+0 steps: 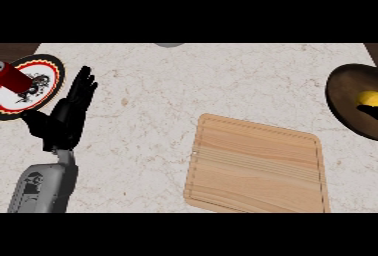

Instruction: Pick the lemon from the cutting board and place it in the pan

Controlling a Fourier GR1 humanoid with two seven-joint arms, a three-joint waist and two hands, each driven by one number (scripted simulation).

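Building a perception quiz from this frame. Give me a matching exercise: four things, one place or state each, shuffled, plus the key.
Things:
1. lemon
2. cutting board
3. left hand
4. red can

Places or states:
A. open, fingers up, at the view's left
B. on the patterned plate
C. in the dark pan at the right edge
D. bare, centre-right of the counter

Pairs: 1-C, 2-D, 3-A, 4-B

Pan [347, 100] and lemon [368, 98] cut by right edge; red can [12, 75] cut at left.
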